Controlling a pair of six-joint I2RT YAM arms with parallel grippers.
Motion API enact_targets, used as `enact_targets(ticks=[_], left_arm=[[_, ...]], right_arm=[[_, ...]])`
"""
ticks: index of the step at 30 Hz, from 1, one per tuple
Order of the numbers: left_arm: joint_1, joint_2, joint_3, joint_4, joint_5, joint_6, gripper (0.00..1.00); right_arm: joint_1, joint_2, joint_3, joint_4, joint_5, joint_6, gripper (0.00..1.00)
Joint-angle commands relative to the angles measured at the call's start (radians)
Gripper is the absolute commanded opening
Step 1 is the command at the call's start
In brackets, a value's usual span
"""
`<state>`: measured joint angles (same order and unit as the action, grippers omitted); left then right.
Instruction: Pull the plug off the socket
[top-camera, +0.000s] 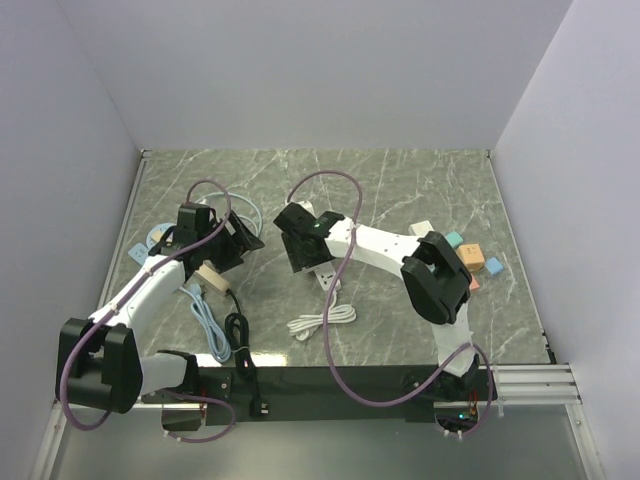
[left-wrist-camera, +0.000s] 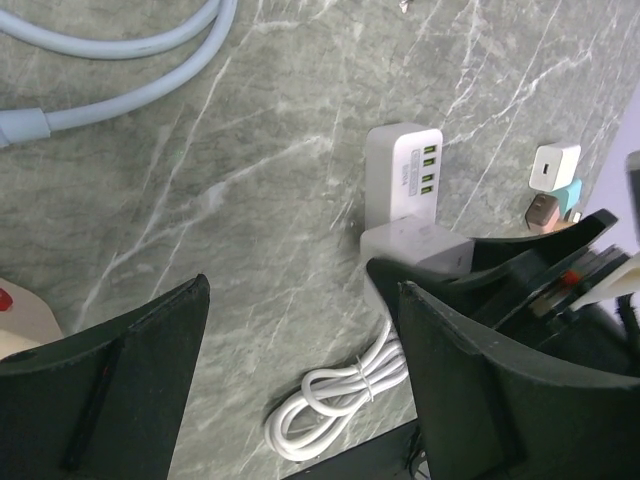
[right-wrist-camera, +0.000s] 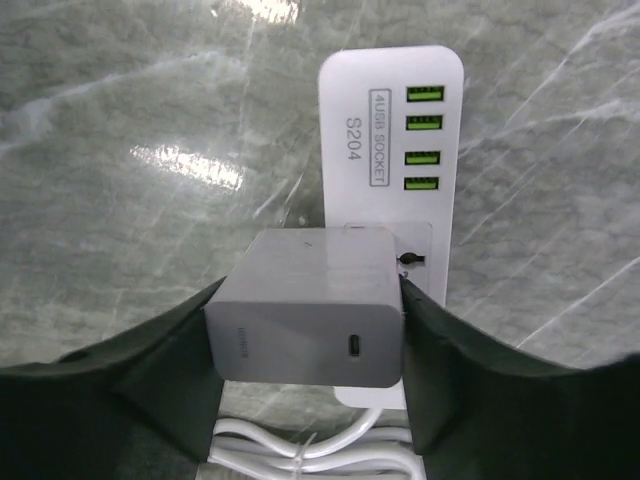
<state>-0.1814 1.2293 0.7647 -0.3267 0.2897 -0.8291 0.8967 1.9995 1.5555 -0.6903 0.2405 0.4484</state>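
Note:
A white USB socket strip (right-wrist-camera: 390, 110) lies flat on the marble table. A white cube plug (right-wrist-camera: 310, 300) sits on its outlet end. My right gripper (right-wrist-camera: 310, 310) is shut on the plug, one finger on each side. In the top view the right gripper (top-camera: 305, 250) covers the plug, and the strip (top-camera: 328, 275) shows just below it. My left gripper (left-wrist-camera: 300, 300) is open and empty, above the table to the left of the strip (left-wrist-camera: 405, 170) and plug (left-wrist-camera: 420, 245). In the top view the left gripper (top-camera: 235, 245) hangs apart from both.
The strip's white coiled cable (top-camera: 322, 320) lies in front of it. A beige power strip (top-camera: 212, 280), a light-blue cable (top-camera: 205, 320) and a black cable (top-camera: 238, 335) lie at the left. Several coloured adapters (top-camera: 460, 250) lie at the right. Walls close three sides.

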Motion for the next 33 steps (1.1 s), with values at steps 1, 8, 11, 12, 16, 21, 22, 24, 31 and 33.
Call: enact_targets(ticks=[1, 8, 11, 12, 16, 21, 22, 24, 31, 33], left_arm=[[-0.003, -0.024, -0.015, 0.005, -0.001, 0.002, 0.82], [-0.004, 0.039, -0.041, 0.066, 0.086, 0.021, 0.81], [-0.004, 0.058, -0.047, 0.093, 0.124, 0.021, 0.81], [-0.004, 0.062, -0.051, 0.118, 0.134, 0.016, 0.82], [-0.019, 0.101, -0.058, 0.19, 0.204, -0.001, 0.84], [-0.081, 0.131, -0.047, 0.25, 0.181, -0.047, 0.89], [-0.092, 0.128, -0.047, 0.262, 0.172, -0.056, 0.91], [-0.118, 0.111, -0.047, 0.293, 0.143, -0.085, 0.94], [-0.19, 0.087, -0.042, 0.316, 0.024, -0.131, 0.98], [-0.219, 0.084, -0.034, 0.308, -0.012, -0.134, 0.98]], right_arm=[[-0.008, -0.04, -0.028, 0.046, -0.044, -0.008, 0.59], [-0.03, -0.174, -0.102, 0.087, -0.176, -0.06, 0.0], [-0.079, -0.283, -0.182, 0.17, -0.376, -0.092, 0.0], [-0.094, -0.307, -0.202, 0.193, -0.445, -0.094, 0.0], [-0.169, -0.361, -0.245, 0.25, -0.667, -0.106, 0.0], [-0.197, -0.332, -0.242, 0.261, -0.783, -0.093, 0.0], [-0.194, -0.331, -0.242, 0.265, -0.79, -0.083, 0.0], [-0.194, -0.326, -0.248, 0.287, -0.817, -0.07, 0.0], [-0.194, -0.311, -0.232, 0.302, -0.868, -0.054, 0.0], [-0.194, -0.306, -0.222, 0.304, -0.874, -0.053, 0.0]])
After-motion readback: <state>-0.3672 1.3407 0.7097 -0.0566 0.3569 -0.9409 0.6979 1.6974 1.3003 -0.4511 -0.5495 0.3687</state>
